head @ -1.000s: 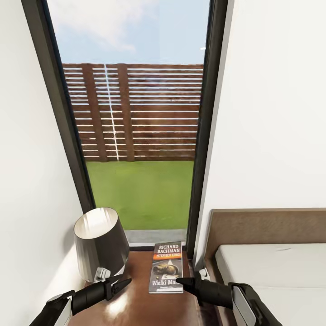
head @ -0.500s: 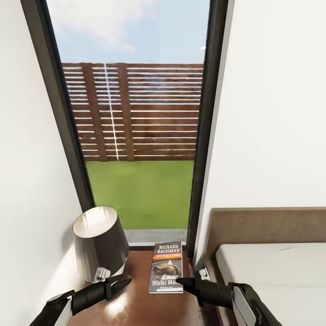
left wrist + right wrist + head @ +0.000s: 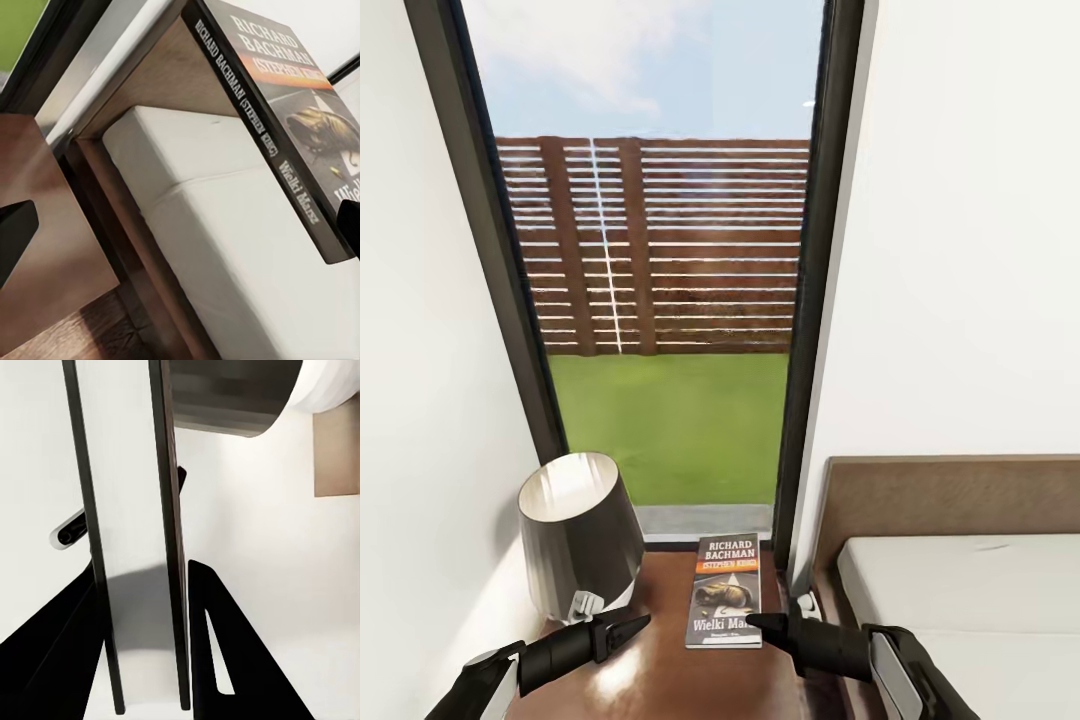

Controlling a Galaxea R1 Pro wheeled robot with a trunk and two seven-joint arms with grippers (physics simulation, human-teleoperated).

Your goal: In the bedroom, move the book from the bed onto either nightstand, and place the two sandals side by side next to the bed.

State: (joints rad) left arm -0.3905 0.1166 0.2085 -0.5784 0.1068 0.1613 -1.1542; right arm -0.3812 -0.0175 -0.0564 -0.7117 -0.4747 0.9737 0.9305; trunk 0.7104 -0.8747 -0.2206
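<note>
Book point(image 3: 726, 590): gripped at its near edge between the right hand's point(image 3: 758, 624) fingers, over the tabletop point(image 3: 660, 680).
Left hand point(image 3: 632, 626): open, holding nothing, just beside the lamp point(image 3: 578, 535).
Bed point(image 3: 970, 600): beyond the right hand's outer side.

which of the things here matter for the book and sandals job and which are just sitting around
Part of the job:
- book, held between the right gripper fingers
- nightstand under it
- bed beside it

Just there:
- lamp on the nightstand
- window with fence and grass outside
- left gripper, holding nothing
</note>
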